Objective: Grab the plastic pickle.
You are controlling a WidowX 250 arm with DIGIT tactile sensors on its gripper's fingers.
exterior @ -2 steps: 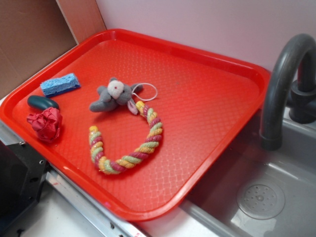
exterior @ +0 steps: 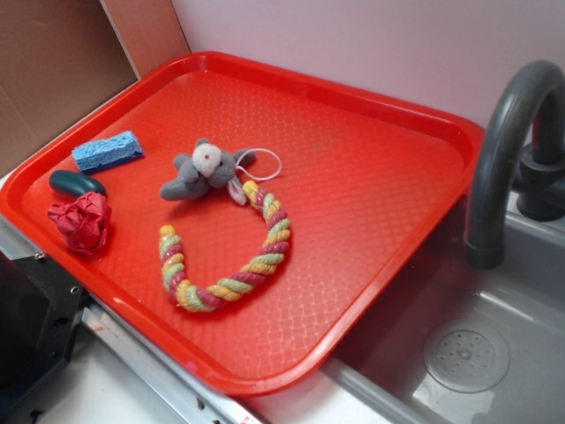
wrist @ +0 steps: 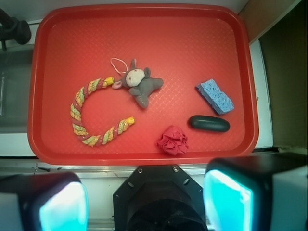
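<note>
The plastic pickle [exterior: 77,183] [wrist: 209,123] is lying flat on the red tray [exterior: 353,177] [wrist: 192,48], close to the tray's edge on the robot's side, its dark glossy length running roughly along that edge. Just beside the pickle, and nearly touching it in the exterior view, the wrinkly red cloth ball [exterior: 81,222] [wrist: 173,140] is sitting a little nearer the tray's rim. On the pickle's other side, toward the tray's middle, the light-blue sponge [exterior: 108,150] [wrist: 214,96] is resting near it but apart from it. Farther from the pickle, a small grey stuffed animal [exterior: 199,170] [wrist: 139,85] is lying with a white loop at its head, and a braided multicoloured rope [exterior: 231,256] [wrist: 94,115] is curving away from it in an open ring. Well away from the pickle, beyond the tray's far side, a dark grey faucet [exterior: 508,150] is arching over a grey sink basin [exterior: 468,353]. The gripper [wrist: 144,202] is hanging above the tray's near edge, well clear of the pickle, its jaws spread wide with nothing between the fingers [wrist: 228,202].
</note>
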